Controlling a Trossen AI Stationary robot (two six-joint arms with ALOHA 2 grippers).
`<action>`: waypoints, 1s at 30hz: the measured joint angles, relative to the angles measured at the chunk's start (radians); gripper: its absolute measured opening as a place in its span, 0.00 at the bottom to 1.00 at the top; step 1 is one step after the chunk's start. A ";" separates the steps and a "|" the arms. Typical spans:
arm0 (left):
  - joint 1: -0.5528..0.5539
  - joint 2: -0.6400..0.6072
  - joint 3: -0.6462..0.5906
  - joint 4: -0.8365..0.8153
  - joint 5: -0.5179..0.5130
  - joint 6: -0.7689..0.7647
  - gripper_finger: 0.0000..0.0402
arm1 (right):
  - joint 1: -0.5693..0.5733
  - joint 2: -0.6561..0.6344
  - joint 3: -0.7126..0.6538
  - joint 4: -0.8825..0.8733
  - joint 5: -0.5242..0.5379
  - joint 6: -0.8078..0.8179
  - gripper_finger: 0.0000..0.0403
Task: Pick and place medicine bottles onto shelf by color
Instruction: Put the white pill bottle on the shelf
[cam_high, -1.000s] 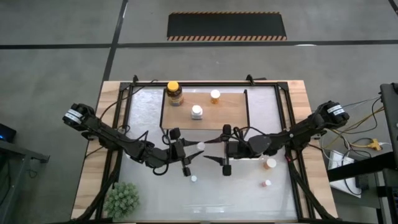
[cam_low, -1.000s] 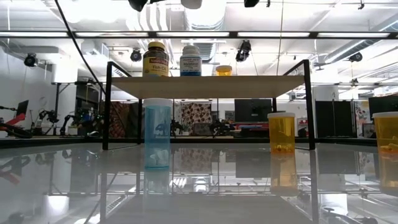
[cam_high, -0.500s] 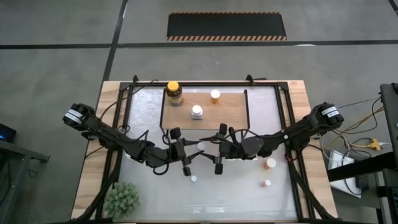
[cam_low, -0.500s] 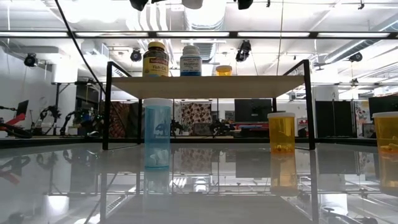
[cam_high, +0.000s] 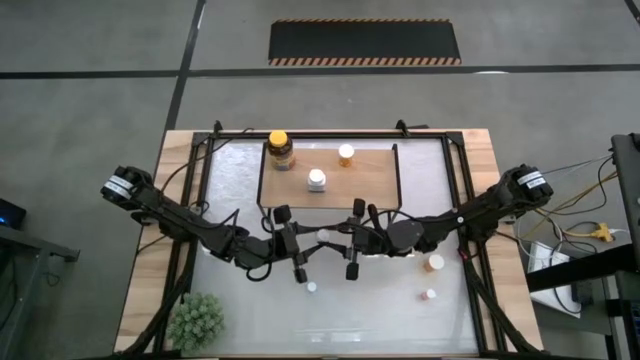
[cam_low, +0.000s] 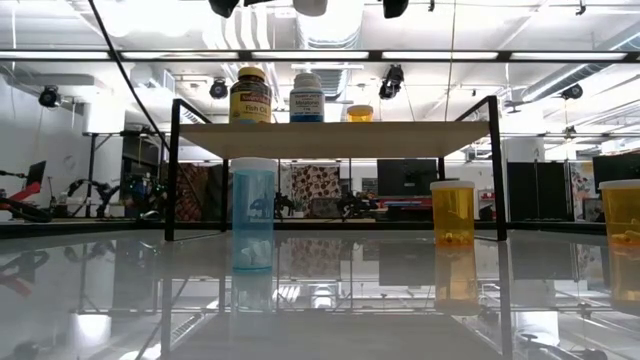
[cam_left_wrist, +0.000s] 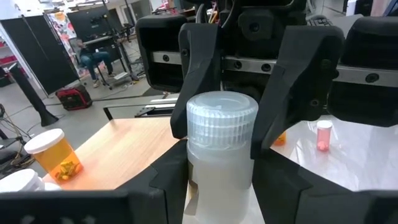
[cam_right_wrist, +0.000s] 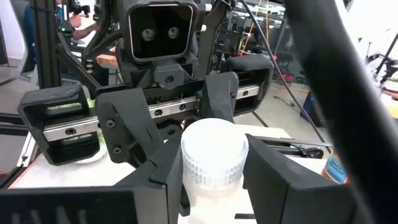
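A frosted bottle with a ribbed white cap (cam_high: 323, 236) stands upright in the air in front of the shelf (cam_high: 375, 180). My left gripper (cam_high: 308, 243) is shut on it from the table's left, and my right gripper (cam_high: 340, 240) is shut on it from the right. On the shelf stand an amber jar (cam_high: 280, 148), a white bottle (cam_high: 316, 180) and an orange bottle (cam_high: 346, 153). The low view shows the shelf board (cam_low: 400, 137) on black legs. A pale blue bottle (cam_low: 253, 215) and orange bottles (cam_low: 452, 213) stand on the table. My left gripper pinches the bottle's frosted body (cam_left_wrist: 219, 180) below the cap between its two fingers (cam_left_wrist: 165, 183). The fingers come level from the table's left. The bottle stands upright, clear of the table. My right gripper has its two fingers (cam_right_wrist: 163, 177) on either side of the bottle at its cap (cam_right_wrist: 213, 155), level from the table's right. In the left wrist view these fingers (cam_left_wrist: 200, 87) flank the cap (cam_left_wrist: 222, 121) from the far side.
An orange bottle (cam_high: 435, 263), a tiny pale one (cam_high: 430, 295) and a small white-capped one (cam_high: 312, 286) stand on the glossy top. A green plant (cam_high: 195, 320) sits at the near left corner. A black frame rims the table (cam_high: 150, 250).
My right gripper has gone toward the table's left, up to the bottle that my left gripper holds, and its fingers now flank the cap. The bottle and my left gripper have kept still.
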 joint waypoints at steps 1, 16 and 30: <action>0.000 0.000 0.000 0.000 0.000 0.000 0.34 | 0.000 -0.001 0.000 -0.003 0.000 0.002 0.30; 0.000 -0.015 0.000 -0.005 -0.002 0.148 0.63 | -0.005 -0.118 0.010 -0.300 0.026 0.152 0.32; 0.000 -0.100 -0.001 -0.043 -0.010 0.141 0.63 | -0.331 -0.279 -0.026 -0.716 0.273 0.471 0.32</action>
